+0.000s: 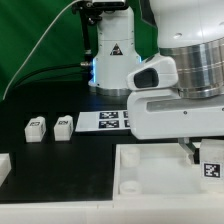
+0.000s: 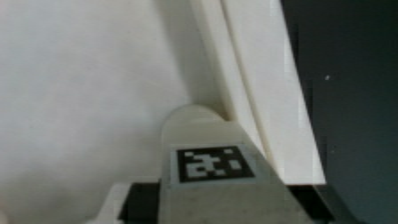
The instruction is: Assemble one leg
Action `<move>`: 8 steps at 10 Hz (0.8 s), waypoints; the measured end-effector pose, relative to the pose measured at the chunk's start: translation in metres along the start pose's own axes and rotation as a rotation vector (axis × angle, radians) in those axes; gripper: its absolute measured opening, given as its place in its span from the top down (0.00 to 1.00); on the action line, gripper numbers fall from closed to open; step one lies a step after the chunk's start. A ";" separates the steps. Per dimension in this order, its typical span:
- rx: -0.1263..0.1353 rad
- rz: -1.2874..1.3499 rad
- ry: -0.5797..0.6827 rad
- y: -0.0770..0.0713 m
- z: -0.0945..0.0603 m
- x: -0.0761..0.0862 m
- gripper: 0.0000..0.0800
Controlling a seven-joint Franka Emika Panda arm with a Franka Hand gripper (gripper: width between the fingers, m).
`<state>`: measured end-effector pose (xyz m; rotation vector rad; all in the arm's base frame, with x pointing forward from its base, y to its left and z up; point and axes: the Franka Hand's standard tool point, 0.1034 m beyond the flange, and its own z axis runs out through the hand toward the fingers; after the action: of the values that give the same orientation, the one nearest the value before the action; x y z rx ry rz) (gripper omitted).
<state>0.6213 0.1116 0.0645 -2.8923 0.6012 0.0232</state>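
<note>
My gripper [image 1: 203,157] is shut on a leg [image 1: 212,166], a small white chunky block with a black-and-white tag. It holds the leg over the far right part of the large white tray [image 1: 150,172]. In the wrist view the leg [image 2: 214,150] sits between my fingers [image 2: 135,204], tag facing the camera. Its rounded tip lies by the tray's raised rim [image 2: 231,70], near a corner. Whether the tip touches the tray I cannot tell. Two more legs [image 1: 36,127] [image 1: 64,125] lie side by side on the black table at the exterior view's left.
The marker board [image 1: 108,120] lies flat on the table behind the tray. A white robot base [image 1: 112,55] stands at the back. Another white part [image 1: 4,166] shows at the left edge. Dark table [image 2: 347,100] lies beyond the tray rim.
</note>
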 end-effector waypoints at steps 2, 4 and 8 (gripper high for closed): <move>0.005 0.284 -0.003 -0.004 0.001 0.001 0.63; 0.027 0.675 -0.020 -0.006 0.002 0.002 0.63; 0.126 1.307 -0.064 -0.009 0.004 0.001 0.63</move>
<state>0.6263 0.1201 0.0617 -1.8654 2.1770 0.2327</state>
